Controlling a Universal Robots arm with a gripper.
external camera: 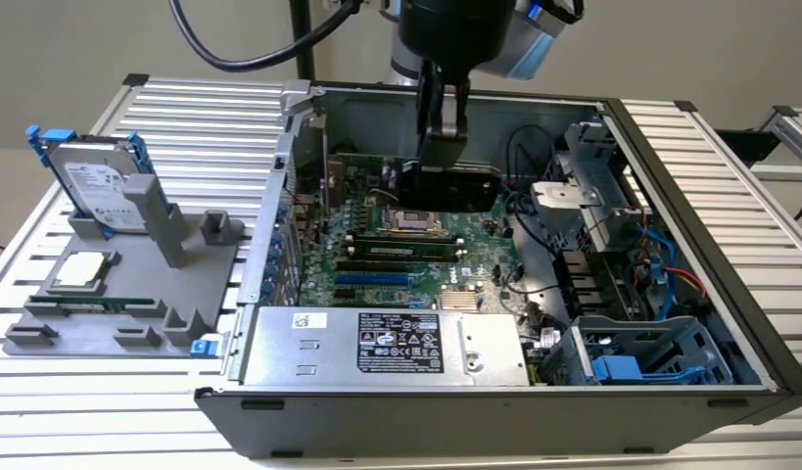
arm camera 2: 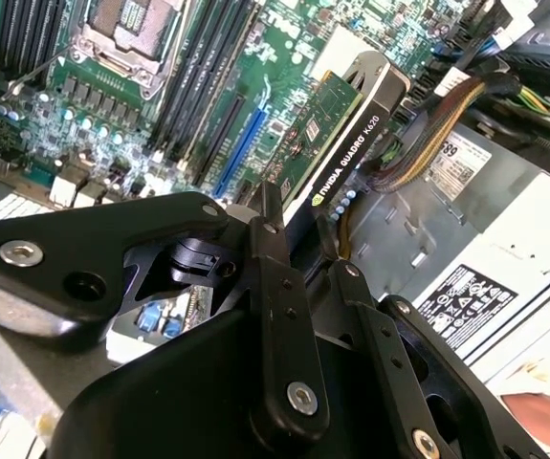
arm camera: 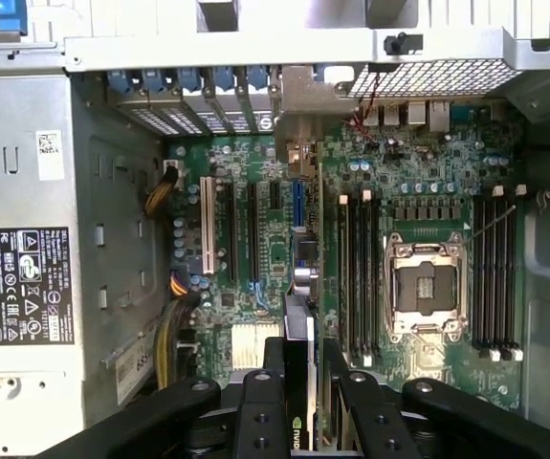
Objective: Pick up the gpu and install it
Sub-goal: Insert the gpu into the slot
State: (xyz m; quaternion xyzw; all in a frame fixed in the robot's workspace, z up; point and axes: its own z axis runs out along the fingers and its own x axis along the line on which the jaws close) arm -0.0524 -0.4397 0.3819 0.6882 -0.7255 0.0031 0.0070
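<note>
Fingers (arm camera: 255, 406) of my gripper (arm camera: 298, 402) are clamped on the gpu (arm camera 2: 337, 134), the card held on edge between them, over the motherboard (arm camera: 418, 191) inside the open computer case (external camera: 714, 196), near its rear wall.

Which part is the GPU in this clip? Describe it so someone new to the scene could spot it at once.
Start at the open computer case in the middle of the exterior view and follow the arm down to the gripper over the motherboard. The gpu is the card pinched between its fingers, held on edge above the board. Unlike the bare slots below, it has a black shroud on a green board.
</note>
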